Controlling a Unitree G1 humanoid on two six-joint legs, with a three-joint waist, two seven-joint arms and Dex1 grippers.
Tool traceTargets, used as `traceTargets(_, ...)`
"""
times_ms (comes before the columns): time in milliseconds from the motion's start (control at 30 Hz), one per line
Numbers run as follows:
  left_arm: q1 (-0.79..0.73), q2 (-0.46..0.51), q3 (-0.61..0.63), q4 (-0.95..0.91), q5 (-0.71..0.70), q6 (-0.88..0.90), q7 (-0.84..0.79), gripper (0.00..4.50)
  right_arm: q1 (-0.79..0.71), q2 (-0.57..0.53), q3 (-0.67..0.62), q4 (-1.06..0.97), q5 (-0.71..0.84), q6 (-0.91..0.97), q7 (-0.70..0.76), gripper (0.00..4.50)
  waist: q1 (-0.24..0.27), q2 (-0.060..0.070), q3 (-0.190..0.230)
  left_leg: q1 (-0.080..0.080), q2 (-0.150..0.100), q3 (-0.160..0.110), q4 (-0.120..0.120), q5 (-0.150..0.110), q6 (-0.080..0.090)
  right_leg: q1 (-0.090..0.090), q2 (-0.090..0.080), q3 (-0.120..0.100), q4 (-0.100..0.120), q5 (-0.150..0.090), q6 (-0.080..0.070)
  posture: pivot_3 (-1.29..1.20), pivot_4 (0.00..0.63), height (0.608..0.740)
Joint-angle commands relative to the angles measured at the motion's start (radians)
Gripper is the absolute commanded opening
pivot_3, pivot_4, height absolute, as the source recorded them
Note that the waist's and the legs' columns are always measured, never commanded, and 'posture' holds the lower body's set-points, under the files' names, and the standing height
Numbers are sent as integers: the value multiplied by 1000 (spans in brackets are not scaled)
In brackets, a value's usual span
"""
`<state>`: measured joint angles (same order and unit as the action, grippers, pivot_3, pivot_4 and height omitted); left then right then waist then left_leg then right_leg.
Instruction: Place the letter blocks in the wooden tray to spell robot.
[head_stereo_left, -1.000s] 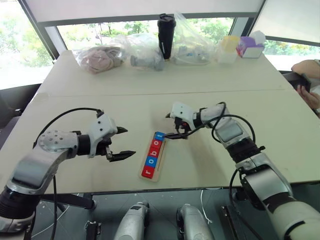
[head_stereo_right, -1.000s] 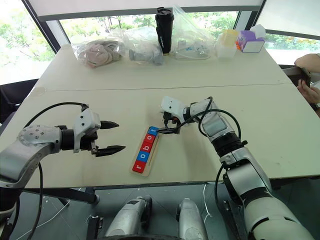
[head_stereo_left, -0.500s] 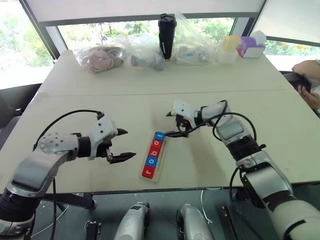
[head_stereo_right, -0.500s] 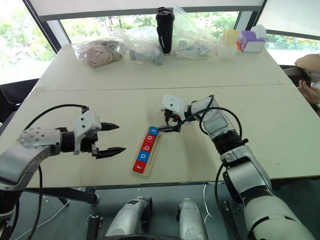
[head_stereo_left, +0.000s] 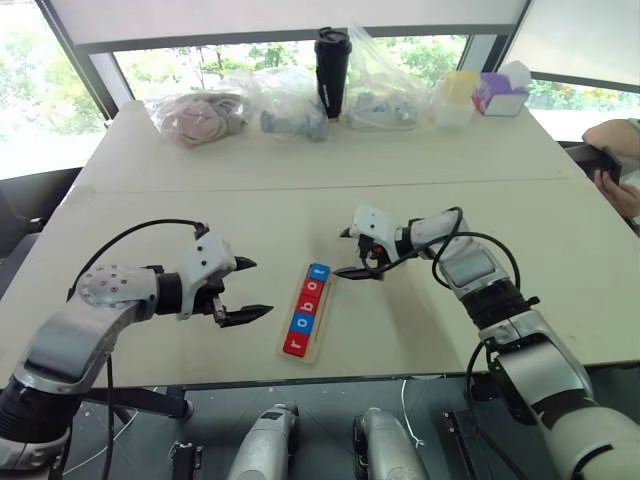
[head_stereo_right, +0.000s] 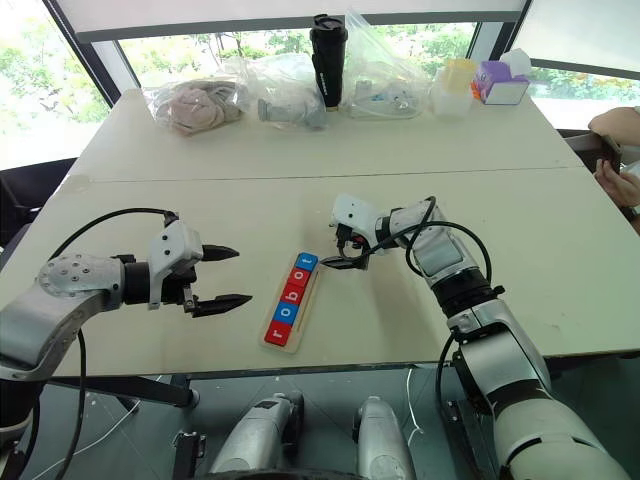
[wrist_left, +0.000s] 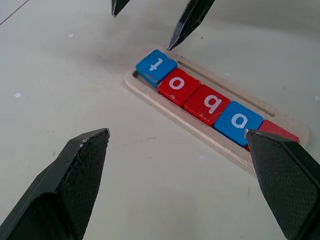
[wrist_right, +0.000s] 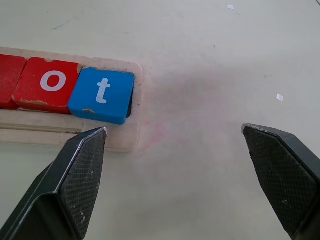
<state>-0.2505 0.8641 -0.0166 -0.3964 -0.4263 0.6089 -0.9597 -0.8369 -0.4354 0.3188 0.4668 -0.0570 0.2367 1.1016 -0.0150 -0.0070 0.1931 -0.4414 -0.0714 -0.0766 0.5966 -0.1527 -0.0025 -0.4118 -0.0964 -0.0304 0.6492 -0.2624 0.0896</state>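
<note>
Five letter blocks (wrist_left: 200, 97) lie in a row in the wooden tray (head_stereo_left: 318, 335), which rests near the front edge of the table (head_stereo_left: 150, 210) and serves here as landmark. Read from its near end the tiles run red r, blue o, red b, red o, blue t (wrist_right: 102, 95), so the word appears complete; the t sits slightly tilted at the far end, its edge apparently riding on the rim rather than fully seated. To the left of the tray, well apart, the left hand (head_stereo_left: 248, 290) hovers with its two black fingers spread wide and nothing between them, pointing toward the tray, probably parked clear of the work. Just beyond the tray's far end, on its right, the right hand (head_stereo_left: 353, 253) hangs above the table with fingers likewise spread and empty, close to the t but apart from it. Farther back, along the window side, stand plastic bags (head_stereo_left: 285, 105), a black tumbler (head_stereo_left: 331, 58) and small containers (head_stereo_left: 455, 98); none obstructs the tray. A person's arm (head_stereo_left: 618, 165) shows at the far right.
</note>
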Motion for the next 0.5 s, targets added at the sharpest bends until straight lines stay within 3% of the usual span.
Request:
traceTargets(33, -12, 6, 22, -22, -8, -5, -2, 4500, -22, 23, -1, 10, -1, -14, -12, 4468, 0, 0, 0, 0, 0, 0, 0, 0, 0, 0, 0, 0, 0, 0, 0, 0, 150, 740)
traceTargets(500, -6, 6, 37, -32, -41, 36, -3, 4500, -34, 12, -10, 5, -15, -27, -18, 4468, 0, 0, 0, 0, 0, 0, 0, 0, 0, 0, 0, 0, 0, 0, 0, 0, 150, 740)
